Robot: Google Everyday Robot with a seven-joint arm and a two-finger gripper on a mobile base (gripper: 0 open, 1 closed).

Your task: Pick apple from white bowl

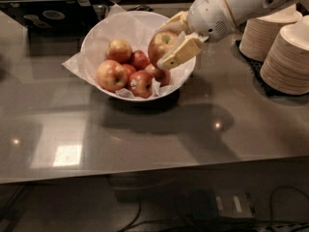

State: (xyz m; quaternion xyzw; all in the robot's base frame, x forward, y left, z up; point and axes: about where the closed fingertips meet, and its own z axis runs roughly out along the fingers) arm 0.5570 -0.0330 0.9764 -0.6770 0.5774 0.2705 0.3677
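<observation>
My gripper (167,47) is shut on the apple (160,41), a large red one with a yellow-green patch around its stem dimple. It holds the apple just above the right side of the white bowl (99,33). One beige finger (182,52) lies across the apple's front, the other behind it. The bowl is lined with crinkled white paper (73,65) that sticks out at the left. Several other apples stay in the bowl, among them a yellow-orange one (111,75) and a dark-red one with a sticker (141,83).
Two stacks of beige paper plates (288,57) stand on a dark mat at the right, close to my arm. A black tray (50,16) lies at the back left. The grey counter's front edge (145,175) runs across the lower part of the view.
</observation>
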